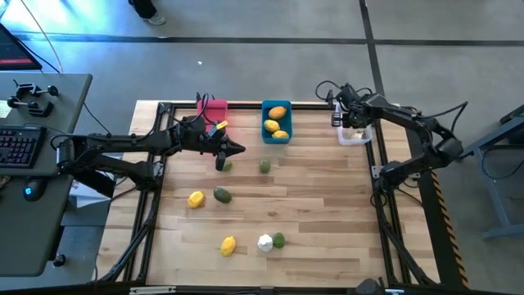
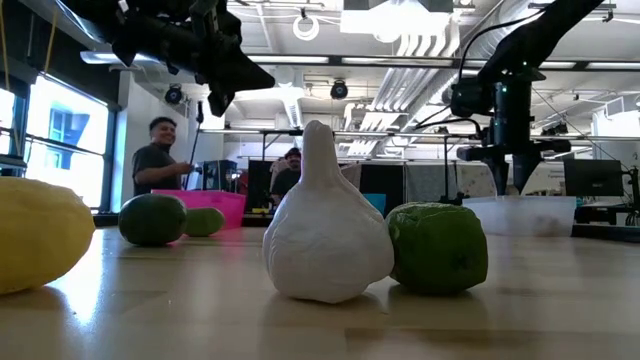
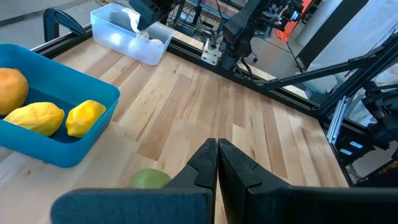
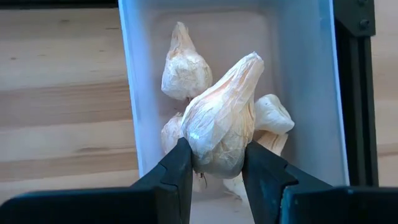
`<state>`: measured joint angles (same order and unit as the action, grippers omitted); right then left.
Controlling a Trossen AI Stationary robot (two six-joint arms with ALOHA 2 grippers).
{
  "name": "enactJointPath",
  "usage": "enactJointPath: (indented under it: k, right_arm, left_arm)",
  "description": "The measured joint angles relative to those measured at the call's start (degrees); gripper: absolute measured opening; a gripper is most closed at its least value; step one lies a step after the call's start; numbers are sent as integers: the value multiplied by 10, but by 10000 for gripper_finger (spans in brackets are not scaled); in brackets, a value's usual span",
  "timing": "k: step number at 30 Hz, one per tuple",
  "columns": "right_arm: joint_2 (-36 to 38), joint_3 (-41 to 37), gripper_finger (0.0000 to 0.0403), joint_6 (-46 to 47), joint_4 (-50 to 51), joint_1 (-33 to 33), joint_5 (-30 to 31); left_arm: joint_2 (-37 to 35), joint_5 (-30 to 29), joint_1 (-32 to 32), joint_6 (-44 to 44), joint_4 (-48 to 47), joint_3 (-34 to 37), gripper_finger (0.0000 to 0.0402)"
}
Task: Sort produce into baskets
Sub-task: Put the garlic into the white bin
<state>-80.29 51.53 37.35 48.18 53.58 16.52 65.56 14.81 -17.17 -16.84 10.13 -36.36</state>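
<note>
The right claw point(image 4: 214, 163) was clamped on a white garlic point(image 4: 219, 121), and it hung right over the white bin point(image 4: 292, 68) at the far right of the worktop point(image 1: 319, 213). Other garlics point(image 4: 183, 65) already lay inside that bin. So the step in hand looked like dropping this garlic in with them. The next move would call for the right claw to spread apart and let the garlic fall, then lift away.

The left claw point(image 3: 217, 163) had its two fingers pressed together with nothing between them. It hovered over the worktop near the pink bin point(image 1: 214, 111), well above a green fruit point(image 1: 226, 166). It would need to open before it could pick that fruit up.

The blue bin point(image 1: 276, 137) sat between the other two bins and held yellow and orange fruits point(image 1: 277, 113).

A lot was left to sort. Out on the worktop lay two lemons point(image 1: 195, 199), one more white garlic point(image 1: 264, 242), and green fruits point(image 1: 221, 194). One green fruit point(image 1: 279, 239) was touching that garlic, so grabbing either one might bump the other.

Two people point(image 2: 160, 160) stood far back in the room.
</note>
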Motion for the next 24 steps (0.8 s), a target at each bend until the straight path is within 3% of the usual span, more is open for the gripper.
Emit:
enactJointPath:
  k: [5, 16, 24]
  right_arm:
    - [0, 0, 99, 58, 1, -2, -5]
    - [0, 0, 99, 299, 8, -54, 22]
    - [0, 0, 99, 462, 78, -86, 67]
  left_arm:
    - [0, 0, 0, 0, 0, 0, 0]
    - [0, 1, 0, 5, -2, 0, 0]
    - [0, 2, 0, 2, -20, 0, 0]
